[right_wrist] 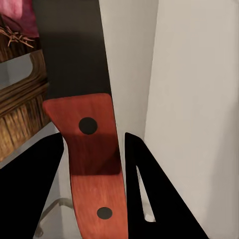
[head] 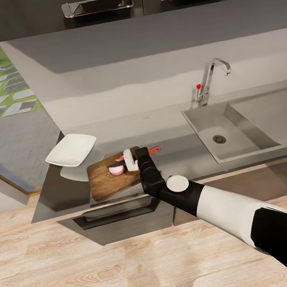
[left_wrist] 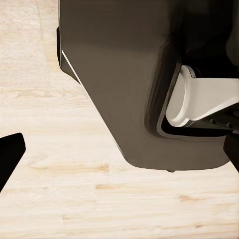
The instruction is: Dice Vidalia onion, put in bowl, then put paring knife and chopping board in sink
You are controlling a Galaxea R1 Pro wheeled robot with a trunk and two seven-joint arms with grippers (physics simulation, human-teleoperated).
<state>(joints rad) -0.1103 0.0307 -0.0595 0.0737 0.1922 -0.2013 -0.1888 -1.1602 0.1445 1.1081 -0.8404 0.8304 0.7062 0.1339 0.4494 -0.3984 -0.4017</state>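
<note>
Left of centre in the head view, the right gripper (head: 130,160) is clenched on the paring knife (head: 138,154), its red-brown handle pinned between the fingers (right_wrist: 149,199) in the right wrist view. The dark blade lies over the Vidalia onion (head: 117,169), which sits pink on the chopping board (head: 107,183). The board rests on the countertop (head: 178,151), near its front edge. The white bowl (head: 71,149) stands just up-left of the board. The sink (head: 236,134) is well apart, at centre right. I cannot tell the left gripper's state.
</note>
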